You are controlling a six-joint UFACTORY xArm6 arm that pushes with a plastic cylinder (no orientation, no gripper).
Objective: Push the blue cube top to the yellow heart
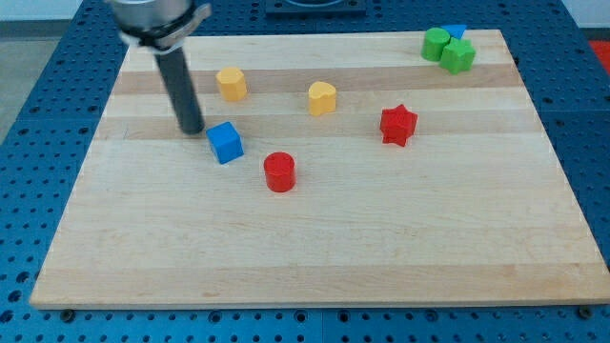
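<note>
My tip [193,128], a bare rod with no jaws, sits just left of the blue cube [226,143]; the yellow heart [322,97] lies up-right.

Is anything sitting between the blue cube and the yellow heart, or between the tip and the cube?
Nothing visible. My tip sits just to the view's left of the blue cube, with no block between. The board from the cube up-right to the yellow heart is bare; the red cylinder lies below that line.

You have a red star [398,125] and red cylinder [279,172] mid-surface [315,257], a yellow block [231,84] upper left, two green blocks [448,50] top right, possibly hiding a small blue block [457,31].
</note>
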